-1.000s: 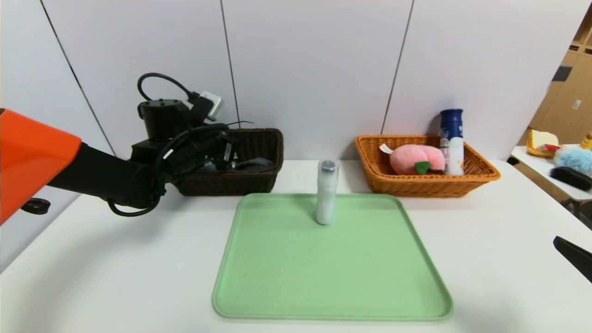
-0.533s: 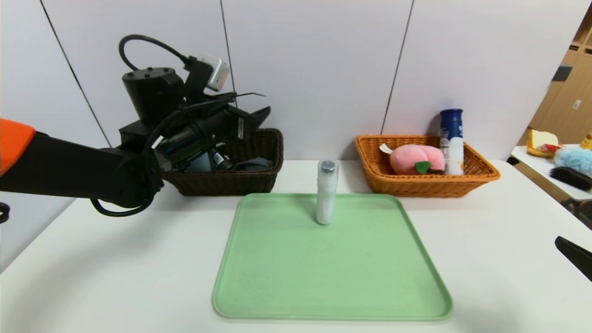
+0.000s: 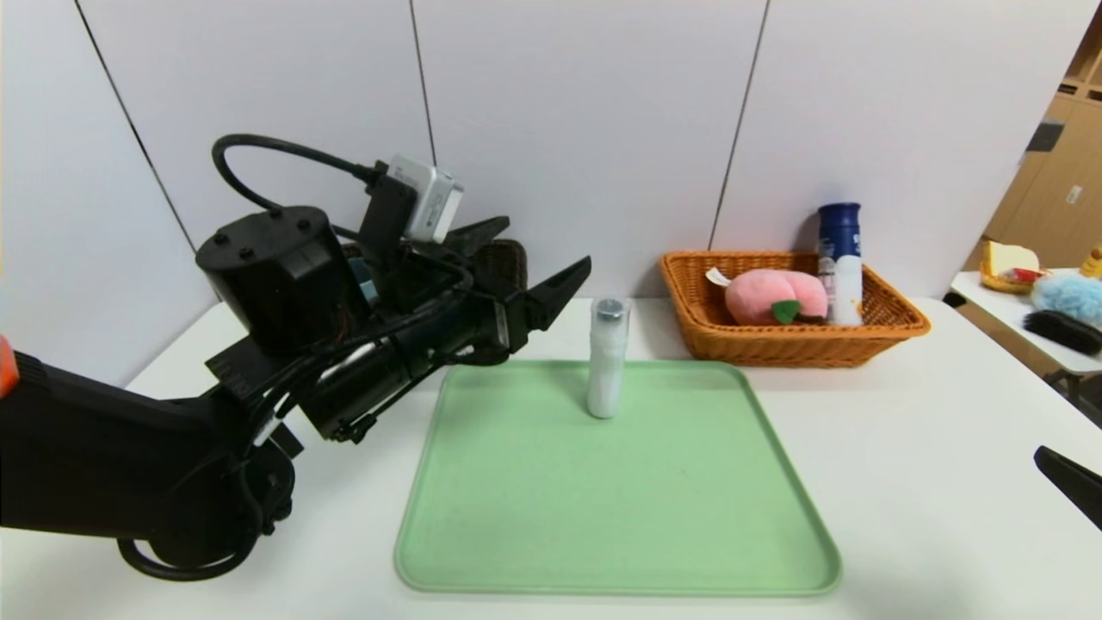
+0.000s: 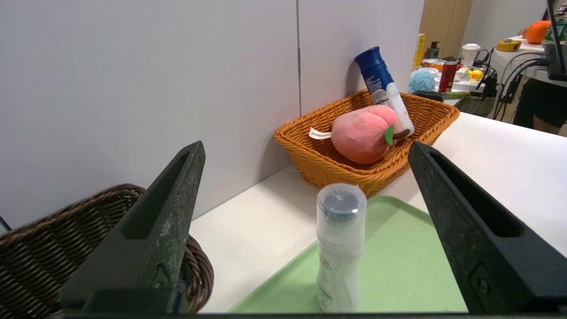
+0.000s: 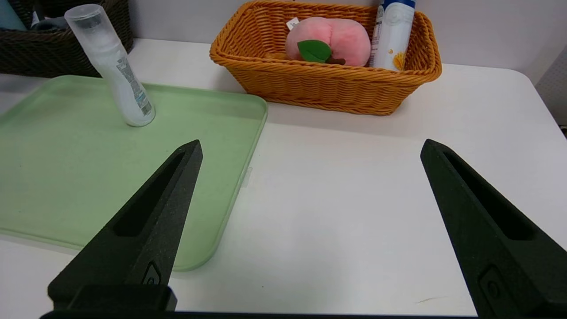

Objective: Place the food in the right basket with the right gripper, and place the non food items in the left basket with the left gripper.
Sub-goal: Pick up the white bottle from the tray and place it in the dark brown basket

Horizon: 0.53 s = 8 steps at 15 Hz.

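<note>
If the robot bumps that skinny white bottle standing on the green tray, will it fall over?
Probably yes. The slim white bottle is tall and narrow and stands upright on a small base on the green tray, so a sideways nudge would likely tip it. It is round, so once down it may roll. Its smooth plastic also looks a bit slippery.

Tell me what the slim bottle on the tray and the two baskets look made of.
Slim bottle: likely plastic, a matte white body under a clear, glossy cap. Orange basket and dark brown basket: woven wicker or rattan-like strands, weave visible; natural or synthetic, I cannot tell.
</note>
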Available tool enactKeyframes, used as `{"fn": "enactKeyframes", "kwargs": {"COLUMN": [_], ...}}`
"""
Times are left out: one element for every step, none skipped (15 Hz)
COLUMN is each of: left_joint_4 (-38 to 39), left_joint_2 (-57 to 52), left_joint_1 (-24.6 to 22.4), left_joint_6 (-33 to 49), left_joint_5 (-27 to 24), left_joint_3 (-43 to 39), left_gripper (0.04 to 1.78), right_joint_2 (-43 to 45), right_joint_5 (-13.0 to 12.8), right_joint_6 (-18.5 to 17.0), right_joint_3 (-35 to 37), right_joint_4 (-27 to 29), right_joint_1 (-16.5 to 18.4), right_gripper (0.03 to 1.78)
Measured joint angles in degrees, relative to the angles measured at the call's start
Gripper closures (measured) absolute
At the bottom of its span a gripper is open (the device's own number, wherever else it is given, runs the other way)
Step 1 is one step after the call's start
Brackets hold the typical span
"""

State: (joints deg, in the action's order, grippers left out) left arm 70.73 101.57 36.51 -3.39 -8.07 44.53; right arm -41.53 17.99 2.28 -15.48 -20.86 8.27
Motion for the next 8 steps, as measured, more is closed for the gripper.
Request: {"fn": "enactKeyframes", "kwargs": {"left_joint_4": [2.52, 4.95, 7.11, 9.31, 12.15, 14.52, 15.74, 16.14], "left_joint_2": [0.35, 0.96, 1.95, 3.33, 5.24, 7.19, 9.18, 11.30], "left_joint_1": [0.98, 2.07, 2.71, 3.01, 3.25, 3.60, 4.12, 4.67], "left_joint_6": [0.28, 0.39, 0.28, 0.15, 0.04, -0.05, -0.05, -0.07], "left_joint_5": [0.06, 0.11, 0.16, 0.37, 1.07, 2.07, 3.08, 3.78], "left_joint_3": [-1.57, -3.00, -4.21, -5.23, -6.08, -6.53, -6.86, -7.02], "left_gripper": [0.19, 0.18, 0.17, 0.17, 0.16, 0.15, 0.15, 0.15], "right_joint_2": [0.05, 0.09, 0.11, 0.11, 0.11, 0.11, 0.11, 0.16], "right_joint_5": [-0.06, -0.09, -0.05, -0.06, -0.06, -0.11, -0.17, -0.13], "right_joint_6": [-0.02, -0.02, -0.05, -0.02, -0.09, -0.11, -0.16, -0.20], "right_joint_3": [0.09, 0.20, 0.24, 0.24, 0.22, 0.22, 0.27, 0.57], "right_joint_4": [-0.02, -0.02, 0.00, -0.02, -0.02, -0.02, -0.04, 0.00], "right_joint_1": [0.00, 0.00, 0.00, 0.00, 0.00, 0.00, 0.00, 0.00], "right_gripper": [0.11, 0.11, 0.11, 0.11, 0.11, 0.11, 0.11, 0.11]}}
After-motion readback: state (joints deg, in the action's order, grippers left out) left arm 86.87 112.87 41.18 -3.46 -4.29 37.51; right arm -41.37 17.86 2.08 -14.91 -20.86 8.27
